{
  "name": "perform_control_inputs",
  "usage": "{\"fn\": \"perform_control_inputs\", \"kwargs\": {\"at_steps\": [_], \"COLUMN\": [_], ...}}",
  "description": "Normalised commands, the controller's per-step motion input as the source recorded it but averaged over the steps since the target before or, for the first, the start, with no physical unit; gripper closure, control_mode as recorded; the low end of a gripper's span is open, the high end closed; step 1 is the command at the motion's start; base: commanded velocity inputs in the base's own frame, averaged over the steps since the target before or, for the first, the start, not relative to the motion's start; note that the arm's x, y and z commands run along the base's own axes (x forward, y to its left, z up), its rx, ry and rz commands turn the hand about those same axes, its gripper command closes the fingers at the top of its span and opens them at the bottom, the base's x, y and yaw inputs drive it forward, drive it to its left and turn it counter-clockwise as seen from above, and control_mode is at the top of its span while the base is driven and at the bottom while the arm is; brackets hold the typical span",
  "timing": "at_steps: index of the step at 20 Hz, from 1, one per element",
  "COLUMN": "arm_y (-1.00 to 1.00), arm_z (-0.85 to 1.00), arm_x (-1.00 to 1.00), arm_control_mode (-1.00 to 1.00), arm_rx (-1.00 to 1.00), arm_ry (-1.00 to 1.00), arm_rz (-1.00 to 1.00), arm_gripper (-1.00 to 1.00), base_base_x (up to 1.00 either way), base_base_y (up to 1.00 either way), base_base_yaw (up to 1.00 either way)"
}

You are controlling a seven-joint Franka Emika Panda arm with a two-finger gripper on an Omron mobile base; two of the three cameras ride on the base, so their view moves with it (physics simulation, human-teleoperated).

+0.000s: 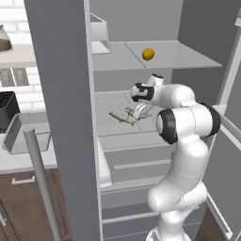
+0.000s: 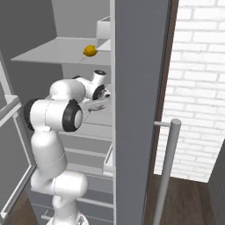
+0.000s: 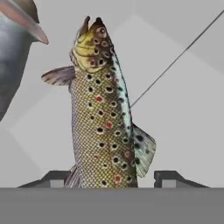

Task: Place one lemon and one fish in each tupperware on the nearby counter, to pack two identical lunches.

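Left base view: white arm reaching into the open grey fridge, pincer (image 1: 141, 112) at frame centre, low over the middle fridge shelf (image 1: 113, 101). Two slender grey-tan fish there, one (image 1: 121, 118) lying just left of the pincer, the other (image 1: 131, 111) right at the fingertips. Small round yellow lemon (image 1: 148, 54) on the upper glass shelf (image 1: 188, 56), upper centre. Shallow light-grey tupperware tub (image 1: 21, 139) on the white table (image 1: 19, 160), left edge, well apart from the fridge.

Right base view: pincer (image 2: 97, 103) at centre-left, partly hidden behind the fridge wall; lemon (image 2: 90, 50) above it on the upper shelf.

Hand view: spotted fish (image 3: 103, 118) standing lengthwise up the frame, middle of the body between the two dark fingertips (image 3: 173, 177). Jaws part-open, straddling the body; contact not clear.

Judged step: grasping the first fish. Next likely calls for closing fully on the body, lifting clear of the shelf, then carrying to the tub.
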Motion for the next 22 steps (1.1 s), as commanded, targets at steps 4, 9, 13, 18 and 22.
{"fn": "perform_control_inputs", "kwargs": {"at_steps": [4,9,13,18,22], "arm_y": [0.01,0.0,-0.09,-0.17,-0.22], "arm_z": [-0.93,-0.35,0.2,0.21,0.35], "arm_x": [-1.0,-1.0,-1.0,-1.0,-1.0], "arm_control_mode": [-1.0,-1.0,-1.0,-1.0,-1.0], "arm_rx": [-0.12,-0.03,0.0,0.0,0.0], "arm_ry": [0.01,-0.06,-0.28,-0.23,-0.25], "arm_rz": [0.0,0.0,0.0,-0.01,-0.08], "arm_gripper": [1.0,1.0,1.0,1.0,1.0], "base_base_x": [0.0,0.0,0.0,0.0,0.0], "base_base_y": [0.0,0.0,0.0,0.0,0.0], "base_base_yaw": [0.0,0.0,0.0,0.0,0.0]}}
